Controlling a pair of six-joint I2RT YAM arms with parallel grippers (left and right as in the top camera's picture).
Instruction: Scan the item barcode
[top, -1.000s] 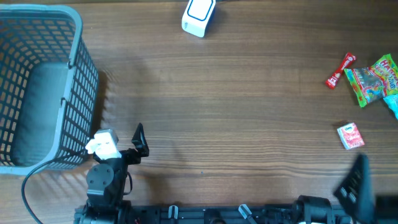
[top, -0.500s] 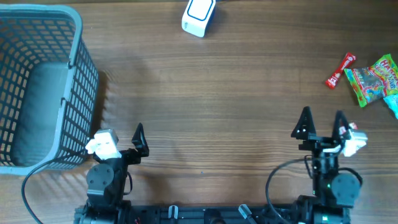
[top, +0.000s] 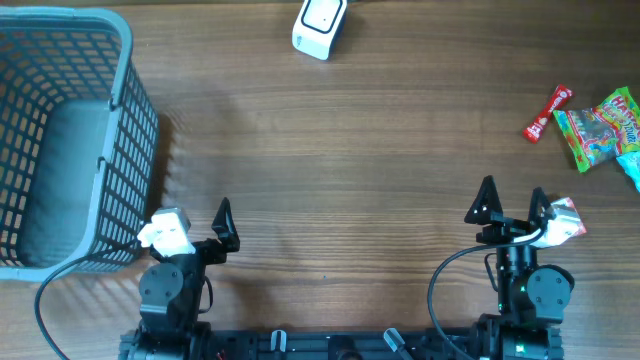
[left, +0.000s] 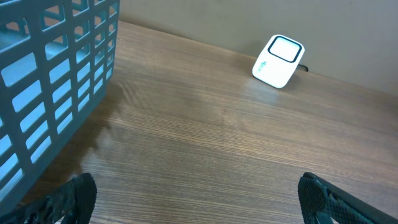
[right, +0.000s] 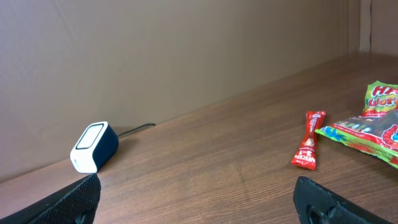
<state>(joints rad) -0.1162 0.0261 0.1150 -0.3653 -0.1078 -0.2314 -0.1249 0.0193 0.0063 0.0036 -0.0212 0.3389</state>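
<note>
Red coffee stick (top: 548, 112), green gummy bag (top: 600, 128)

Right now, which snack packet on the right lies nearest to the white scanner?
The red stick. It is the thin red one, lying left of the green bag, so it is closest to the scanner.

Brown wooden table (top: 330, 150) filling whole overhead view, grain running side to side, faint plank seams showing. Plain tan wall (right: 155, 56) rising directly behind table's far edge, meeting it in straight line. Darker vertical strip (right: 353, 25) breaking up wall near right side in right wrist view. Soft diffuse light falling from above, giving wood dull sheen. Shadows on tabletop lying pale, edges blurring. Wall surface looking matte, shading evenly.
</note>
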